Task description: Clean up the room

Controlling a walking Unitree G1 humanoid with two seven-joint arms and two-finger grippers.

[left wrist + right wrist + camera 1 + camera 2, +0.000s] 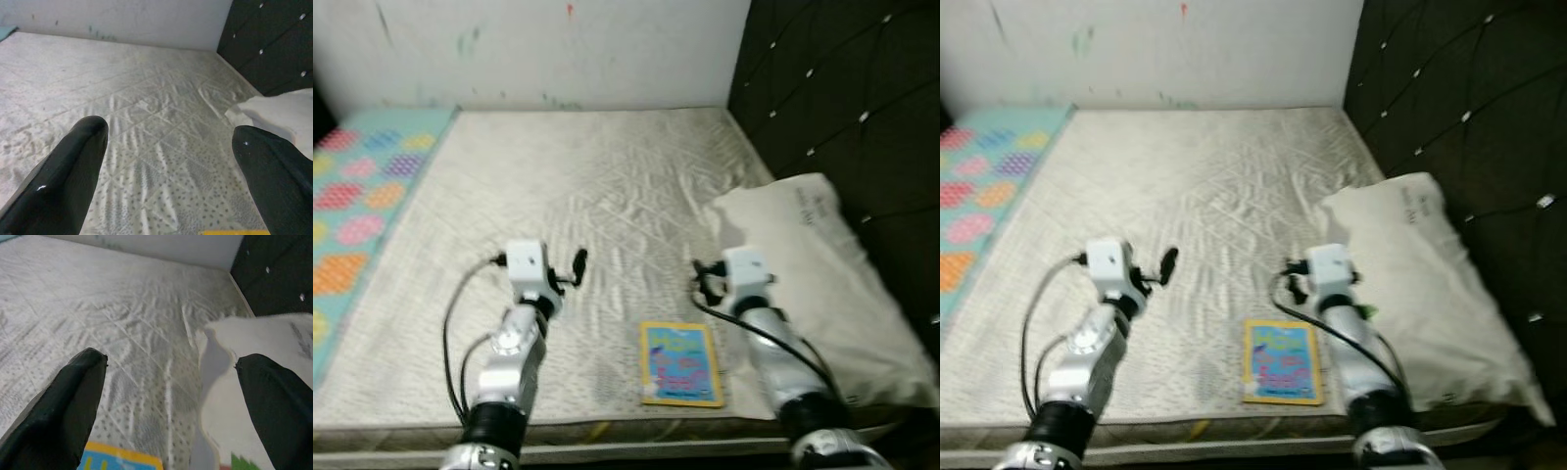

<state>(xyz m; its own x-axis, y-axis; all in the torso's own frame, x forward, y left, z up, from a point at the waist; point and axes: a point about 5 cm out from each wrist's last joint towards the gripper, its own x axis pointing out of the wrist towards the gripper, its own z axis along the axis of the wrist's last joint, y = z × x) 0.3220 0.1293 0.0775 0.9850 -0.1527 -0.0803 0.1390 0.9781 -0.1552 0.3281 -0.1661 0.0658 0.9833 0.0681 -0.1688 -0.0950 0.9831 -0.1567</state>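
Both tools wide and empty over the bed, book between them.

My left tool (570,271) hovers spread above the bare mattress (578,186); the book (680,363) lies flat near the front edge, and my right tool (702,277) hangs spread just beyond it beside the pillow (822,264). I'd draw the right one back, drop low, and pinch the book's edge, since it lies flush.

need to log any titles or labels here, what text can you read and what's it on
No text here reads clearly enough to quote.
book: coloured lettering on its blue and yellow cover, too blurred to read.
pillow: faint dark print near its upper end, too small and blurred to read.
mattress, colourful mat and wall: patterns and marks, no words.
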